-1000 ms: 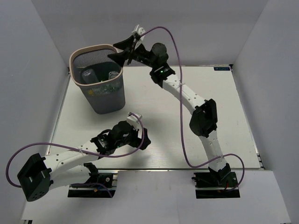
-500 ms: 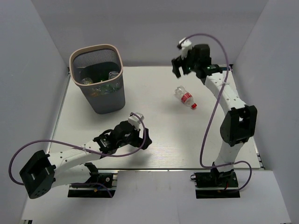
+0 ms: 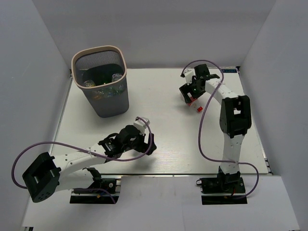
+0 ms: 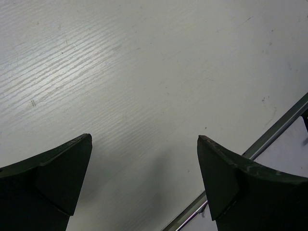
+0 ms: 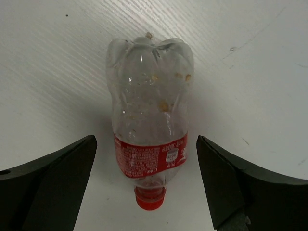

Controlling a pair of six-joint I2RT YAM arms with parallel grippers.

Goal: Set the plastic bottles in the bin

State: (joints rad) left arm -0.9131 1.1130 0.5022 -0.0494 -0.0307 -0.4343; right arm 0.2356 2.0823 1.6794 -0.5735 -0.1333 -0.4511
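A clear plastic bottle (image 5: 149,115) with a red label and a red cap (image 5: 150,198) lies on the white table, cap toward the wrist camera. My right gripper (image 5: 146,138) is open and straddles it, one finger on each side, neither touching. From above, the right gripper (image 3: 190,93) covers most of this bottle (image 3: 193,100) at the back right. The bin (image 3: 113,102), dark mesh with a beige rim, stands at the back left and holds several bottles (image 3: 96,87). My left gripper (image 4: 144,136) is open above bare table, near the front middle (image 3: 148,145).
The table's metal front edge strip (image 4: 269,137) runs close to the left gripper's right finger. White walls enclose the table at the back and on both sides. Purple cables loop off both arms.
The right arm swung from above the bin to the back right and came down over the red-label bottle, its jaws a little wider. The left arm barely shifted.
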